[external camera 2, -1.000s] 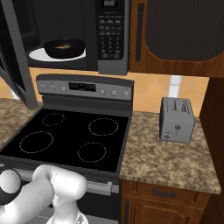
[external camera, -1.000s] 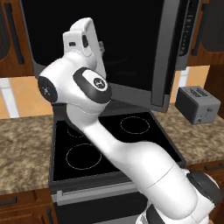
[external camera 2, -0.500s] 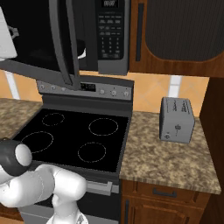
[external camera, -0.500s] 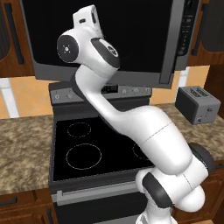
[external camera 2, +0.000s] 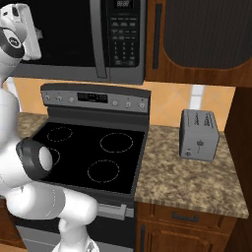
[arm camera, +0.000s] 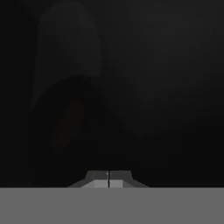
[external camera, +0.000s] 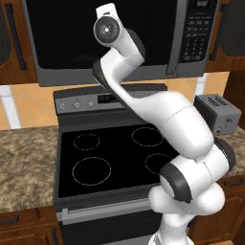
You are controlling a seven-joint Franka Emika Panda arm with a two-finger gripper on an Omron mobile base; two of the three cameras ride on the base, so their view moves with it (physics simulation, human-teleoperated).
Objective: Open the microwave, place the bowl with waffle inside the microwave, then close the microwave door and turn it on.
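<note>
Pressing up against the dark glass of the microwave door (external camera: 103, 40), the robot's hand (arm camera: 108, 178) sits with its two tips pinched together on nothing, as the hand view shows. The door looks flush w/ the microwave (external camera 2: 93, 39), so bowl and waffle are judged to be inside; the glass is too dark to confirm, tho a faint rounded shape shows thru it in the hand view. What's left, by the look of it, is switching the oven on. The keypad (external camera: 197, 31) lies well off to the right of the hand, past the vertical door handle (external camera: 171, 38), at abt the same height, its long axis running up-down. So the next move would be a sideways shift right along the front, then a poke w/ closed tips. Below: stove (external camera: 110, 158) and, far right on the countertop (external camera 2: 197, 177), a toaster (external camera 2: 198, 134), both well clear.
</note>
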